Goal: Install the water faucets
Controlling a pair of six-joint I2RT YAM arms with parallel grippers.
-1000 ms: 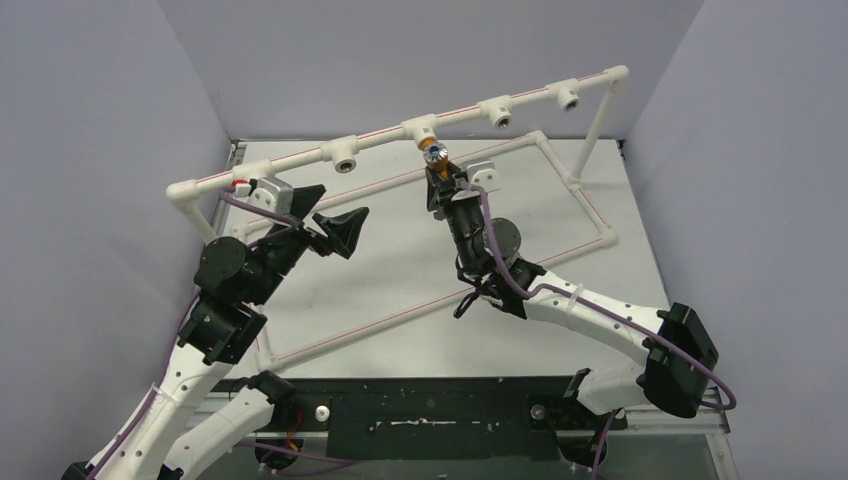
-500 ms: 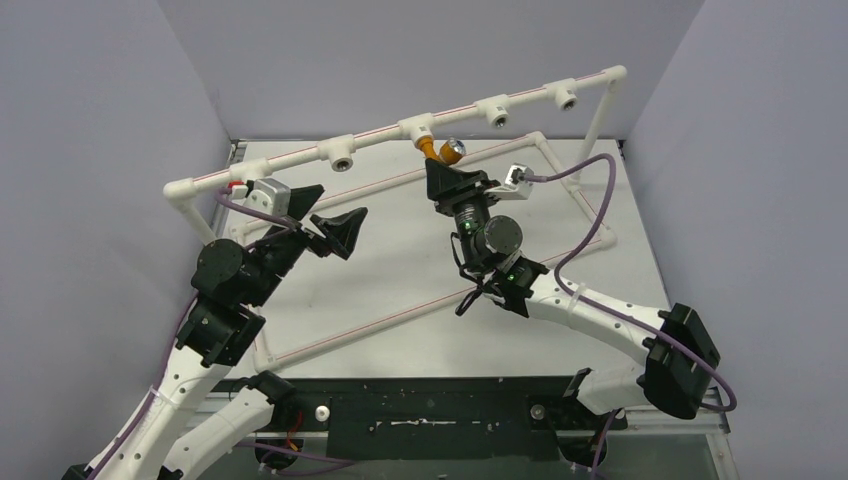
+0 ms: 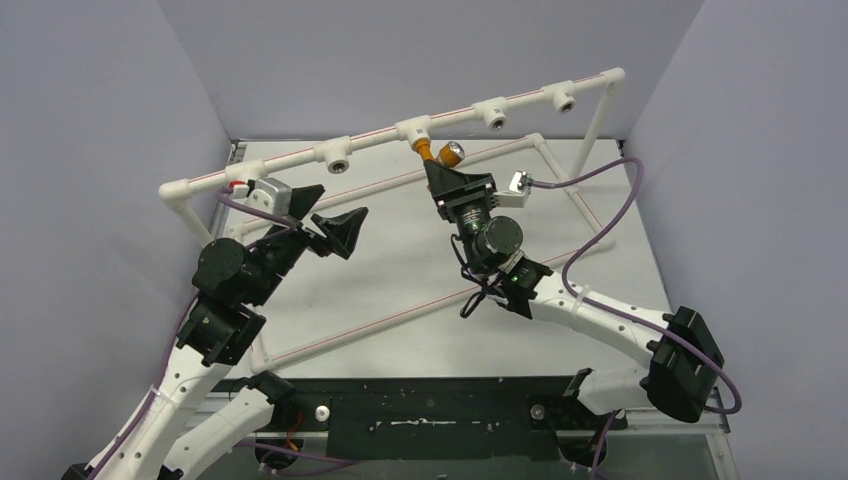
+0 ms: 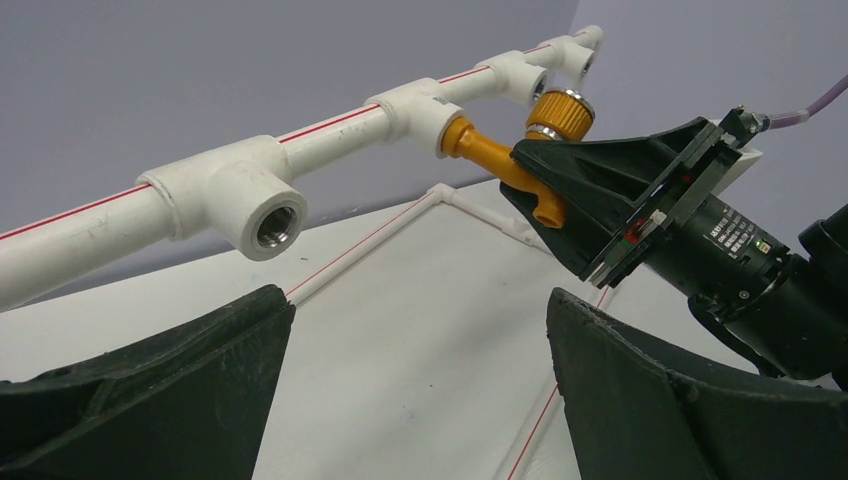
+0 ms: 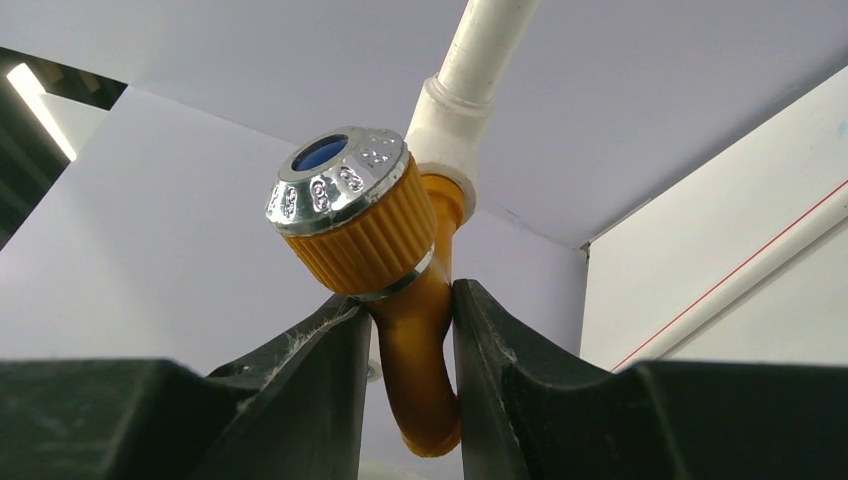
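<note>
The orange-brass faucet (image 3: 437,153) sits with its stem in a middle tee socket (image 3: 415,129) of the raised white pipe rail. Its silvery round knob (image 5: 338,180) points up and to the side. My right gripper (image 3: 443,172) is shut on the faucet's bent spout (image 5: 425,340), as the right wrist view shows. The left wrist view shows the faucet (image 4: 500,158) in its tee with the right gripper's fingers (image 4: 600,190) around it. My left gripper (image 3: 335,225) is open and empty, below and left of the rail, apart from the faucet.
Empty tee sockets sit on the rail at left (image 3: 335,157) and right (image 3: 494,113), (image 3: 562,98). One shows close in the left wrist view (image 4: 255,205). A white pipe frame (image 3: 600,235) lies on the table. Grey walls enclose three sides.
My right wrist has rolled while shut on the faucet. The faucet turned in the tee: its knob swung from below the socket up to the right. The left arm has barely moved.
</note>
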